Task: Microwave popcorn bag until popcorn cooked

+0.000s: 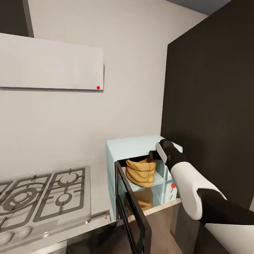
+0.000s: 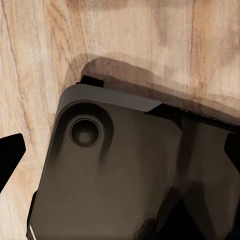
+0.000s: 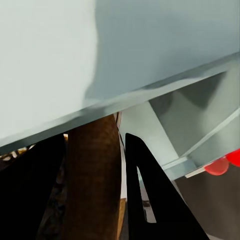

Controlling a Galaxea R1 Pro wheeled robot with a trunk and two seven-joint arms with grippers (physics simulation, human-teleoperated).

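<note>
Pinching the popcorn bag [image 1: 141,171] at frame centre, the right gripper [image 3: 95,175] holds it inside the open microwave [image 1: 135,145]; the left claw's state I cannot tell.

A grey gas hob [image 1: 38,197] with grey grates sits at the left of the head view, two round knobs at its front edge. Above it hangs a white hood [image 1: 51,65] (a small red dot marks its lower right corner). A tall dark cabinet panel [image 1: 211,106] fills the right side. Pale wood plank floor [image 2: 125,35] appears below.
</note>
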